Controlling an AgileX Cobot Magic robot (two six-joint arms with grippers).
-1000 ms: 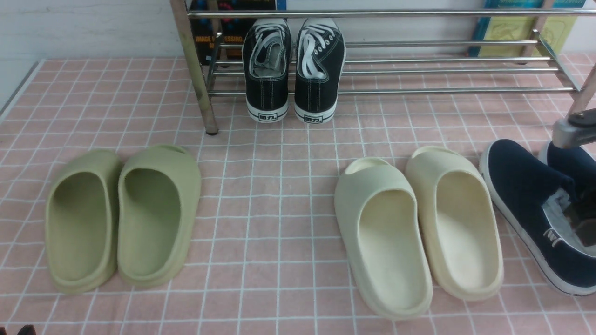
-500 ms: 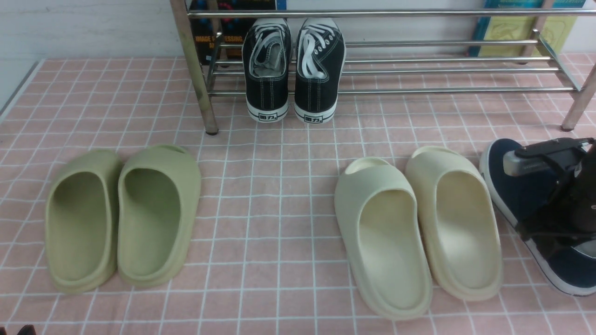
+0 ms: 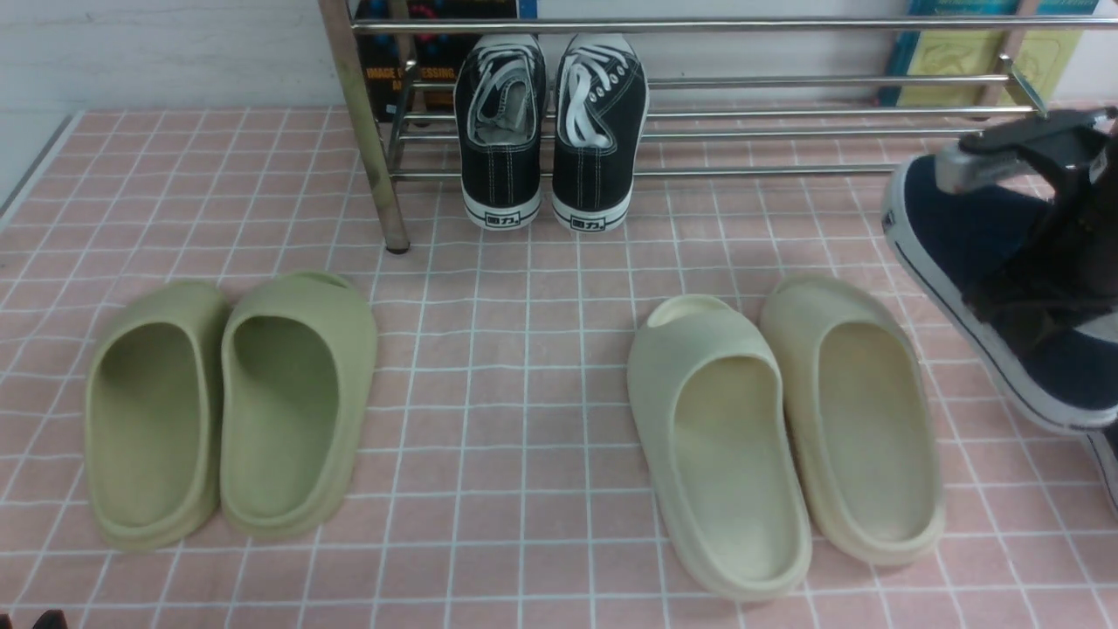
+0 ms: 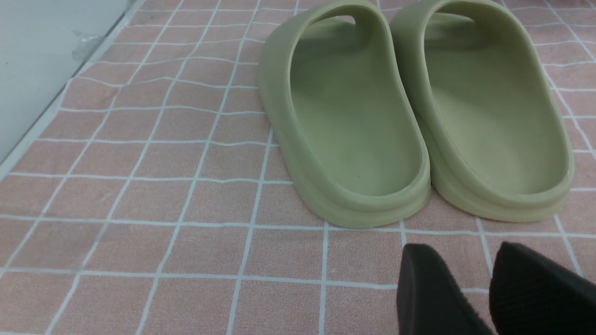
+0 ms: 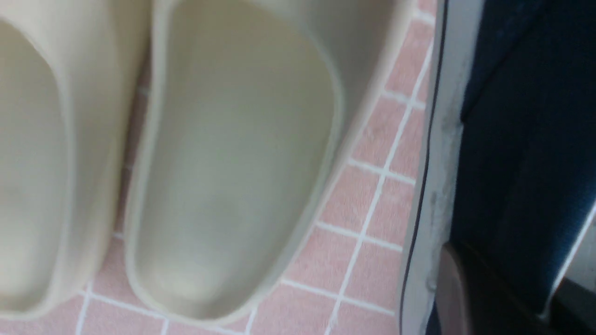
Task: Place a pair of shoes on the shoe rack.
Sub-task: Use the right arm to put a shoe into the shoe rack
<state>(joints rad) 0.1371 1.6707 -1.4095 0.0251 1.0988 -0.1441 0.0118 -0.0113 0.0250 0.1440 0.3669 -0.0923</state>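
My right gripper was clamped on the navy shoe. Its fingers were down at the shoe's opening, and one finger showed outside by the white sole band in the right wrist view. The shoe looked raised off the pink grid cloth and tipped, toe toward the shoe rack, just in front of the rack's right end. Its toe overlapped the front bars; touching or not, couldn't tell. The other navy shoe was only a sliver at the picture's edge, farther out from the rack than the held one. Black sneakers sat on the rack's left end, heels out. Cream slides lay out in front of the rack's middle, beside the held shoe but apart from it. Green slides lay out past the rack's left leg. My left gripper hung over the cloth just behind the green slides' heels, tips a little apart, nothing between.
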